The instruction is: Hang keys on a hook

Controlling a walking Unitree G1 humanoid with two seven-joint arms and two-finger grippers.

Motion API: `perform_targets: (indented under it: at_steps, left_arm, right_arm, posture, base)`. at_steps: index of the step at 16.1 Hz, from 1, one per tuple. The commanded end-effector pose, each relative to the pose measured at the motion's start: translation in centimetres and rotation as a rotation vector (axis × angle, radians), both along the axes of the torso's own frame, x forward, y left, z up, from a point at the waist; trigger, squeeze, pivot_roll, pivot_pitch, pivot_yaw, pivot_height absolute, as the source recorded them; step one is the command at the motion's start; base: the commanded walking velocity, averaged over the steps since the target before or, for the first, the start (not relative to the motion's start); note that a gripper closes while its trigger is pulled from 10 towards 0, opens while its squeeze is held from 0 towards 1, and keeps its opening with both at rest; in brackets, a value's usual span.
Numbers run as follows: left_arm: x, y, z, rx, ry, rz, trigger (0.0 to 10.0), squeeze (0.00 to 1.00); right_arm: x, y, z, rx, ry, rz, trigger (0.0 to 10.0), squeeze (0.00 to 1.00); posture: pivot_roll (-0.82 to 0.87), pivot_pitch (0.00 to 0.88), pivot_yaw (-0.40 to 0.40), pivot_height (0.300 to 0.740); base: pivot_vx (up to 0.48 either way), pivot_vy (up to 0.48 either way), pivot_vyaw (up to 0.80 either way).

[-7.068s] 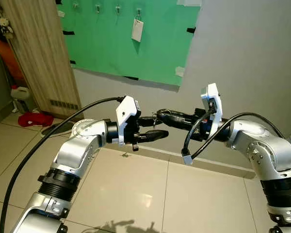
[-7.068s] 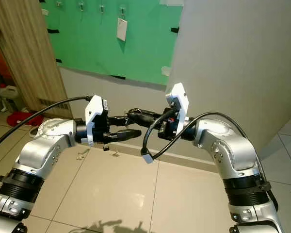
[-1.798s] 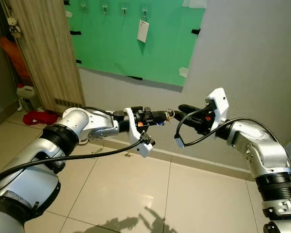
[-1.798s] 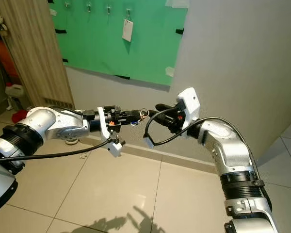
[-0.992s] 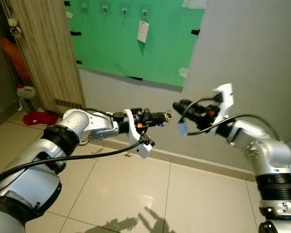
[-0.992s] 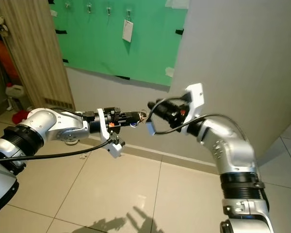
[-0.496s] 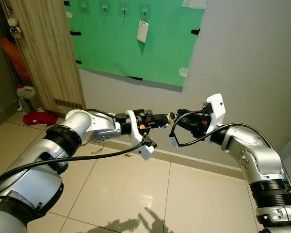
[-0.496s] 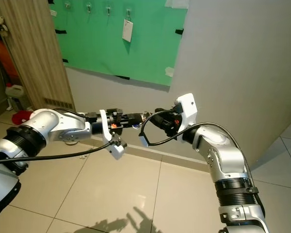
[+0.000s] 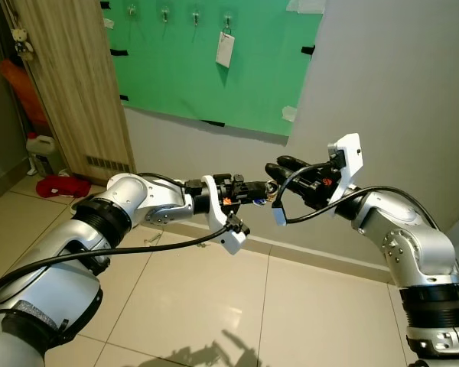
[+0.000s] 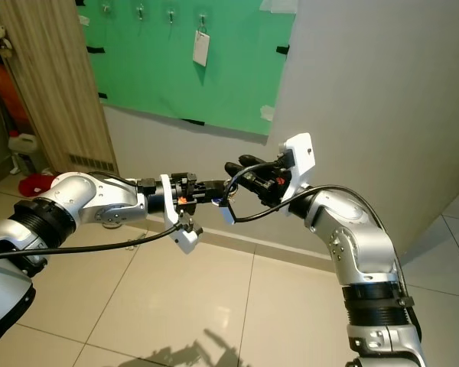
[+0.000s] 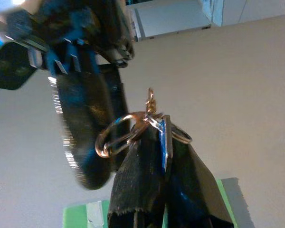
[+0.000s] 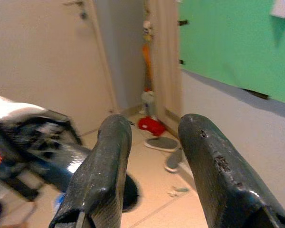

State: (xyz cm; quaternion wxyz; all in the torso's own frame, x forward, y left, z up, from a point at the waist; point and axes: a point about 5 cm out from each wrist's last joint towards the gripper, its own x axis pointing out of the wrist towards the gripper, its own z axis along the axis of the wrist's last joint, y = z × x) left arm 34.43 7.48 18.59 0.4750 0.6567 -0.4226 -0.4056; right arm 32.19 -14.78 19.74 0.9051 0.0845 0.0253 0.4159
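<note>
A bunch of keys (image 9: 269, 186) on a gold ring (image 11: 133, 130) is pinched in my left gripper (image 9: 262, 189), which is shut on it over the floor. My right gripper (image 9: 279, 166) is open just above and to the right of the keys, and nothing lies between its fingers (image 12: 111, 156). The blurred left arm (image 12: 33, 137) passes below those fingers. A row of small hooks (image 9: 196, 14) runs along the top of a green board (image 9: 183, 76) on the wall ahead. A white tag (image 9: 225, 48) hangs from the rightmost hook.
A wooden door panel (image 9: 69, 84) stands left of the board. On the floor beside it are a white bottle (image 9: 38, 145) and a red cloth (image 9: 59, 186). A grey wall corner (image 9: 382, 92) juts out on the right. Pale tiles (image 9: 214, 298) lie below the arms.
The keys, in the right gripper seven seconds ago, are now in the left. In the last half second the open right gripper has moved a few centimetres horizontally.
</note>
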Motion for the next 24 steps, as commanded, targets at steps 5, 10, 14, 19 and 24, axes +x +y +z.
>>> perform_targets:
  at_steps: [5,10,14,19,24]
  left_arm:
    - [-0.1,0.0,-0.4,0.005,0.010,0.002,10.0,0.00]
    - [0.6,1.1,0.2,-0.057,0.098,0.091,10.0,0.00]
    - [0.7,1.3,0.4,-0.039,0.102,0.097,10.0,0.00]
    - [0.6,1.2,0.1,-0.030,0.132,0.101,10.0,0.00]
    - [0.4,1.1,-0.1,-0.032,0.148,0.105,10.0,0.00]
  right_arm:
    - [-2.5,-0.4,1.0,0.079,-0.004,0.128,10.0,0.00]
    - [-2.8,-3.3,-4.1,-0.150,0.109,-0.031,10.0,0.00]
    - [-3.6,-3.3,-7.0,-0.271,0.168,-0.017,10.0,0.00]
    - [-2.7,-1.1,-6.7,-0.365,0.035,-0.027,10.0,0.00]
    - [-2.6,0.7,-6.9,-0.363,-0.009,-0.055,10.0,0.00]
  posture:
    - [-0.08,0.000,-0.052,0.740]
    - [-0.09,0.000,-0.043,0.740]
    - [-0.09,0.000,-0.038,0.740]
    - [-0.09,0.000,-0.038,0.740]
    - [-0.09,0.000,-0.040,0.740]
  base:
    - [0.000,0.000,0.00]
    - [0.000,0.000,0.00]
    - [0.000,0.000,0.00]
    - [0.000,0.000,0.00]
    - [0.000,0.000,0.00]
